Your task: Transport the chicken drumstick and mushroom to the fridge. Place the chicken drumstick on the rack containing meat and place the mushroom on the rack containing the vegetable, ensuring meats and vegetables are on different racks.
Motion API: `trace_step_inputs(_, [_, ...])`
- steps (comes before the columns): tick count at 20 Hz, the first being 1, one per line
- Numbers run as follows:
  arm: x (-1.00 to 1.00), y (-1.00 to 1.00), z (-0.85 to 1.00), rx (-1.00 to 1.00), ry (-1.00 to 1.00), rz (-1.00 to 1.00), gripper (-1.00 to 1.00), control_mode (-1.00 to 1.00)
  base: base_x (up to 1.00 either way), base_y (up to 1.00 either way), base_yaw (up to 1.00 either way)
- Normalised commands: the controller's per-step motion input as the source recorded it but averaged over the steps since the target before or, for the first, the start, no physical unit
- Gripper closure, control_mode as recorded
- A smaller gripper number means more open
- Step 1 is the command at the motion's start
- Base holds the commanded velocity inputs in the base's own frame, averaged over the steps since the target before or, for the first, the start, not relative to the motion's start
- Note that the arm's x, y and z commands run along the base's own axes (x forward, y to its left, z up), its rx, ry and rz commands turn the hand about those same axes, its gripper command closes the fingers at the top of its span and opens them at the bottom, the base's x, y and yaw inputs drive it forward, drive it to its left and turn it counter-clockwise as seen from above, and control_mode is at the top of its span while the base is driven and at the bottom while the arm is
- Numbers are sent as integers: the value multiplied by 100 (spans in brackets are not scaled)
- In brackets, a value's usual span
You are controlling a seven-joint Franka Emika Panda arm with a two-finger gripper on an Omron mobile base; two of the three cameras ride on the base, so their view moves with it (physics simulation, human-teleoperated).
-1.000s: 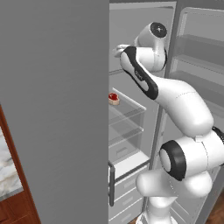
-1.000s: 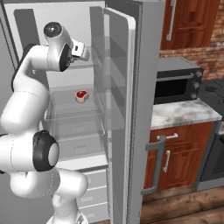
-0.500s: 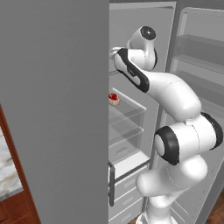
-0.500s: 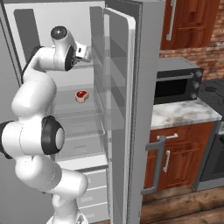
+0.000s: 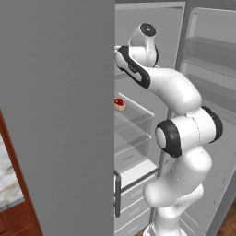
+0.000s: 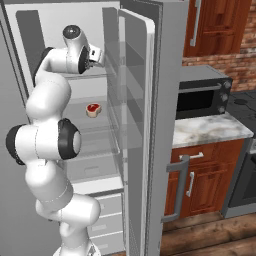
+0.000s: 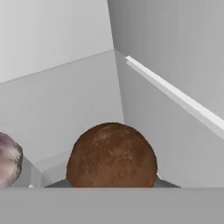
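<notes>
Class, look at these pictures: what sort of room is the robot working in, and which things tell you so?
A home kitchen, most likely. An open fridge with glass shelves holds a red piece of meat, a microwave sits on a marble counter, and wooden cabinets stand below.

We record the fridge (image 6: 150,30) standing open, light-grey outside and pale inside, its door swung wide at centre frame in the right base view. The meat (image 6: 93,109), a small bright red chunk, lies on a clear glass rack (image 6: 97,131) left of centre. In the hand view, a rounded brown mushroom (image 7: 112,156) sits at lower centre; its support cannot be told.
</notes>
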Motion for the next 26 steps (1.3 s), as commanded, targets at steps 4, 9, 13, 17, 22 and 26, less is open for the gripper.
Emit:
trace_step_inputs(4, [12, 4, -15, 0, 2, 0, -100, -100, 0, 0, 0])
trace_step_inputs(9, [-3, 0, -9, 0, 0, 0, -100, -100, 0, 0, 0])
trace_step_inputs(13, [-39, 0, -4, 0, -5, 0, -100, -100, 0, 0, 0])
trace_step_inputs(17, [-79, 0, 0, 0, -16, 0, -100, -100, 0, 0, 0])
trace_step_inputs(22, [-79, 0, -14, 0, -11, 0, -100, -100, 0, 0, 0])
trace_step_inputs(26, [-94, 0, 11, 0, -8, 0, -100, -100, 0, 0, 0])
